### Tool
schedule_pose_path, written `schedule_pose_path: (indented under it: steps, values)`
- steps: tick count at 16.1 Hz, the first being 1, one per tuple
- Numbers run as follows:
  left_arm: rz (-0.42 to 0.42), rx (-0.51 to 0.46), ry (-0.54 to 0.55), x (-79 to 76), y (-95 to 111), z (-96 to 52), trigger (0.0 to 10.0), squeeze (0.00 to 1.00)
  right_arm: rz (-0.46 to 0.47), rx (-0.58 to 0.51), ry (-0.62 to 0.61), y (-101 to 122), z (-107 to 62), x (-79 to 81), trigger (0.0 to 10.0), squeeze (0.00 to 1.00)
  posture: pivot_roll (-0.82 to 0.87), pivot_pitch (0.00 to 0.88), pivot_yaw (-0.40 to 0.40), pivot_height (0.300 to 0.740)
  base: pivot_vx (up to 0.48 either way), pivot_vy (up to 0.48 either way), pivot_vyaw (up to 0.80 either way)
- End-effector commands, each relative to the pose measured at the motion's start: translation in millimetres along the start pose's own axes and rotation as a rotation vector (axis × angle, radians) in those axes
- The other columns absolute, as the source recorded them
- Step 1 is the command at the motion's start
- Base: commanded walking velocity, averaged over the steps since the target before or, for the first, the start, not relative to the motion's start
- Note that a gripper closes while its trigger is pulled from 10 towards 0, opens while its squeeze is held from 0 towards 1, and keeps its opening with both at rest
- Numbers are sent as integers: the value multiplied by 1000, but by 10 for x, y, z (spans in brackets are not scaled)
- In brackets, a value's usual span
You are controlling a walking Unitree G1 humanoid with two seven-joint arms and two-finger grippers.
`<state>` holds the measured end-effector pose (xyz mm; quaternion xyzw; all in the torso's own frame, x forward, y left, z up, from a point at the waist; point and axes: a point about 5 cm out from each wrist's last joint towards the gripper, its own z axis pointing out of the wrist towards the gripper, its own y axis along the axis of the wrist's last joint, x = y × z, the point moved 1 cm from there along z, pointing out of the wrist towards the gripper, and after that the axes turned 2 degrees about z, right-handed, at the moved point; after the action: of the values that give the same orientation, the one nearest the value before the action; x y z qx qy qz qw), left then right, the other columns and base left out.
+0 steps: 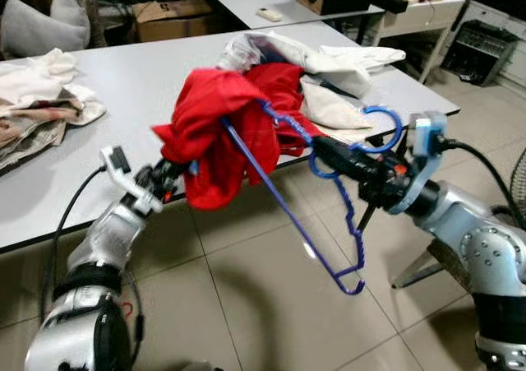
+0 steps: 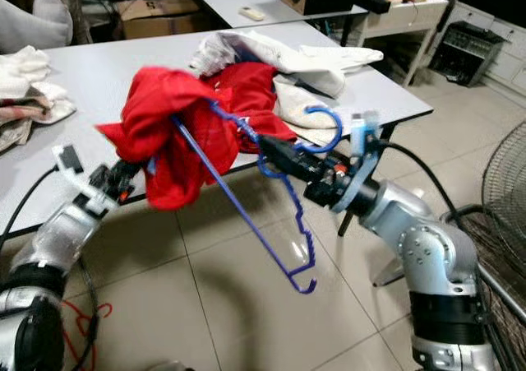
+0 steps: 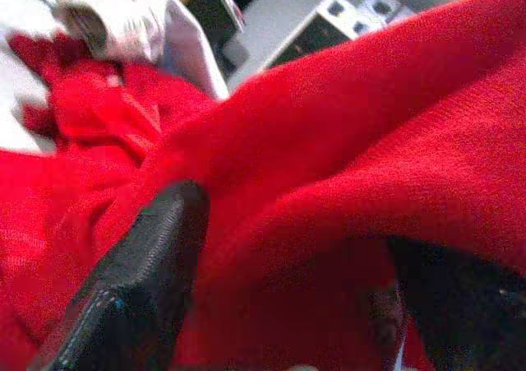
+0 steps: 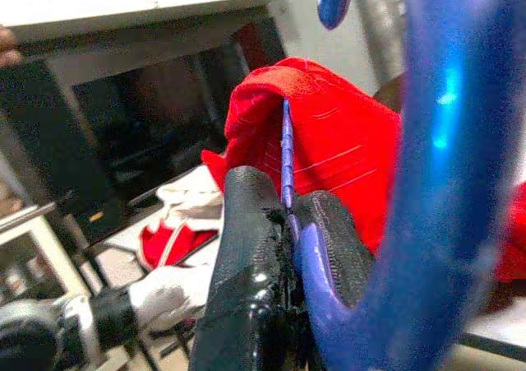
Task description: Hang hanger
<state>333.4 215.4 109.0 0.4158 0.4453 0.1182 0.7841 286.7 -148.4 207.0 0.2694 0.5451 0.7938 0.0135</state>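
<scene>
A blue plastic hanger hangs in the air before the table edge, one arm pushed up into a red garment. My right gripper is shut on the hanger just below its hook; in the right wrist view its fingers pinch the blue neck. My left gripper is open at the red garment, and the left wrist view shows red cloth between its black fingers. The garment's upper part hangs in the air.
The grey table carries white cloths behind the garment and a heap of laundry at the far left. Tiled floor lies below. A fan stands at the right, with a second table and speaker behind.
</scene>
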Motion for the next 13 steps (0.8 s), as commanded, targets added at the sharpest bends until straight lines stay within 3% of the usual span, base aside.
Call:
schedule_pose_path:
  steps: [1,6,9,12,13]
  values:
    - [7,60,-42,-41,-72,-20,0,0,-35,-50,-18,115,-12,-22,10000,0,-143,0,-22,740,0,0,0]
    - [7,121,-62,-86,-172,-123,0,0,-35,-106,-82,192,-22,-121,10000,0,-139,0,-29,740,0,0,0]
    - [1,101,-100,-182,-179,-40,0,0,-26,-108,-66,193,-17,-110,10000,0,-134,0,-34,740,0,0,0]
    - [37,106,-39,-157,-267,62,0,0,-22,-108,-48,189,7,-89,10000,0,-141,0,-29,740,0,0,0]
    - [55,111,9,-122,-287,66,1686,0,-21,-105,-40,185,12,-73,10000,0,-142,0,-28,740,0,0,0]
